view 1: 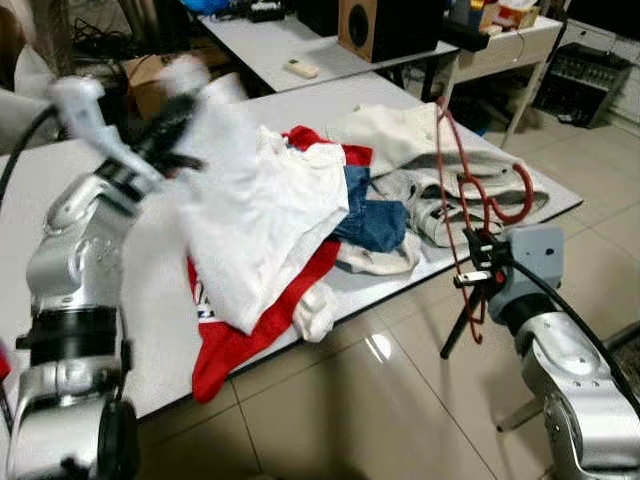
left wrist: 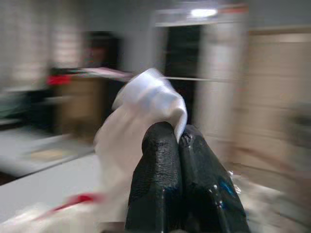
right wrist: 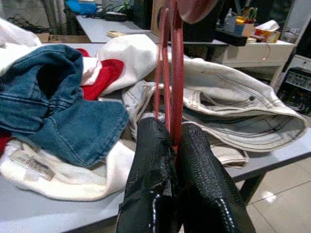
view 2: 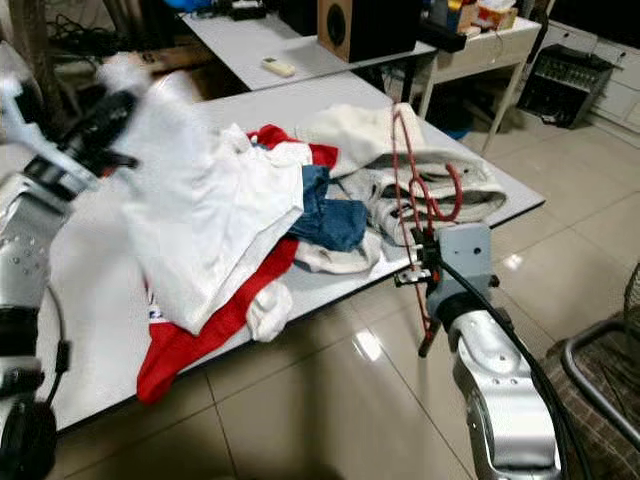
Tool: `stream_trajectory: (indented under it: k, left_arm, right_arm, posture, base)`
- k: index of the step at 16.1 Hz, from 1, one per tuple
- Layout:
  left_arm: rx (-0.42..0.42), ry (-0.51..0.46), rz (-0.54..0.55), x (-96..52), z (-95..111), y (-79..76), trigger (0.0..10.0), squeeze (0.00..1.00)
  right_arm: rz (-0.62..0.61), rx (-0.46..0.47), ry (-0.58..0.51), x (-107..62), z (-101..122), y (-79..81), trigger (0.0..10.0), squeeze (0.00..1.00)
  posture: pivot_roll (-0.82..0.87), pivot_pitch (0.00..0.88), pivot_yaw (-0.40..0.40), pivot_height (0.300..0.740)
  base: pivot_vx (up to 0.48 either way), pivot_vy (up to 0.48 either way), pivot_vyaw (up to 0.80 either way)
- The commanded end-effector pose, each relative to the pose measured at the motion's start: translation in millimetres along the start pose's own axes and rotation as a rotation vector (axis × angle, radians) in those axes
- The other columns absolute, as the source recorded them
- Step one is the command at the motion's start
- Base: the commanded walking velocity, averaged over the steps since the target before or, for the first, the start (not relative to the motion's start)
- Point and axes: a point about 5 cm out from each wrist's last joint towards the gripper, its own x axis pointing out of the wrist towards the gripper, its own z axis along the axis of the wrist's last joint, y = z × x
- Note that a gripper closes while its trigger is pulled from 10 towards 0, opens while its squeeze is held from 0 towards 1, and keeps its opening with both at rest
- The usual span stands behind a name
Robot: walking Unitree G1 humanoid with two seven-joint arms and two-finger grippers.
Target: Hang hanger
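Right gripper (view 1: 472, 262) at the bench's near edge — jaws pinched on the red hanger (view 1: 462, 190), which stands upright above them, hook end curling over pale jeans (right wrist: 233, 104). Left gripper (left wrist: 177, 141) raised over the bench's left part, blurred; jaws clamped on a fold of white shirt (view 1: 262, 215), the cloth trailing down onto the heap. Bench (view 1: 75, 165) carries the heap: red garment (view 1: 235, 340) spilling over the near edge, blue denim (view 1: 372, 218) mid-pile, cream garment (view 1: 385, 130) behind. Farther back — a second bench (view 1: 270, 45) with a remote (view 1: 301, 68) and a wooden speaker (view 1: 362, 27).
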Motion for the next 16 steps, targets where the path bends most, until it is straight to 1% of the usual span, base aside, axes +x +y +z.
stream_trajectory:
  k: [1,3,4,5,6,7,8,9,10,12,15,16]
  left_arm:
    - [-0.048,0.01,-0.128,-3.1,-1,-12.9,0.0,0.0]
    - [-0.072,0.031,-0.198,-9.9,-4,-19.0,0.0,0.0]
    - [-0.024,0.133,-0.275,-17.0,-15,-26.3,0.0,0.0]
    - [0.014,0.216,-0.314,-21.2,-25,-30.2,0.0,0.0]
    - [0.034,0.265,-0.339,-24.9,-30,-33.5,0.0,0.0]
    - [0.076,0.343,-0.389,-29.9,-39,-40.8,0.0,0.0]
    - [0.087,0.371,-0.411,-31.7,-42,-44.5,0.0,0.0]
    - [0.112,0.449,-0.5,-35.7,-51,-60.5,0.0,0.0]
    - [0.129,0.488,-0.54,-38.7,-55,-67.2,0.0,0.0]
    - [0.179,0.593,-0.628,-49.0,-70,-81.4,0.0,0.0]
    - [0.187,0.618,-0.636,-52.4,-73,-84.5,0.0,0.0]
    - [0.202,0.638,-0.64,-54.7,-74,-84.5,0.0,0.0]
  right_arm:
    - [-0.01,-0.005,-0.011,-1.0,1,-1.5,10.0,0.0]
    - [-0.01,-0.005,-0.011,-1.8,0,-0.9,10.0,0.0]
    - [-0.007,-0.008,-0.012,-1.8,0,-0.2,10.0,0.0]
    - [-0.005,-0.009,-0.012,-1.3,0,0.2,10.0,0.0]
    - [-0.003,-0.011,-0.013,-1.0,-1,0.5,10.0,0.0]
    - [0.001,-0.013,-0.015,-0.7,-1,1.0,10.0,0.0]
    - [0.002,-0.014,-0.015,-0.7,-1,1.3,10.0,0.0]
    - [0.005,-0.014,-0.015,-0.5,-1,1.8,10.0,0.0]
    - [0.007,-0.014,-0.016,-0.6,-1,2.1,10.0,0.0]
    - [0.008,-0.013,-0.017,-0.8,-2,2.7,10.0,0.0]
    - [0.01,-0.013,-0.016,-0.8,-2,2.6,10.0,0.0]
    - [0.012,-0.013,-0.014,-0.7,-2,3.0,10.0,0.0]
  posture:
    - [-0.16,0.0,0.059,0.74]
    - [-0.16,0.0,0.059,0.74]
    - [-0.15,0.0,0.059,0.74]
    - [-0.15,0.0,0.059,0.74]
    - [-0.15,0.0,0.056,0.74]
    - [-0.15,0.0,0.055,0.74]
    - [-0.14,0.0,0.054,0.74]
    - [-0.14,0.0,0.054,0.74]
    - [-0.14,0.0,0.055,0.74]
    - [-0.14,0.0,0.055,0.74]
    - [-0.14,0.0,0.052,0.74]
    - [-0.14,0.0,0.052,0.74]
  base:
    - [0.0,0.0,0.0]
    - [0.0,0.0,0.0]
    - [0.0,0.0,0.0]
    - [0.0,0.0,0.0]
    - [0.0,0.0,0.0]
    - [0.0,0.0,0.0]
    - [0.0,0.0,0.0]
    - [0.0,0.0,0.0]
    - [0.0,0.0,0.0]
    - [0.0,0.0,0.0]
    - [0.0,0.0,0.0]
    - [0.0,0.0,0.0]
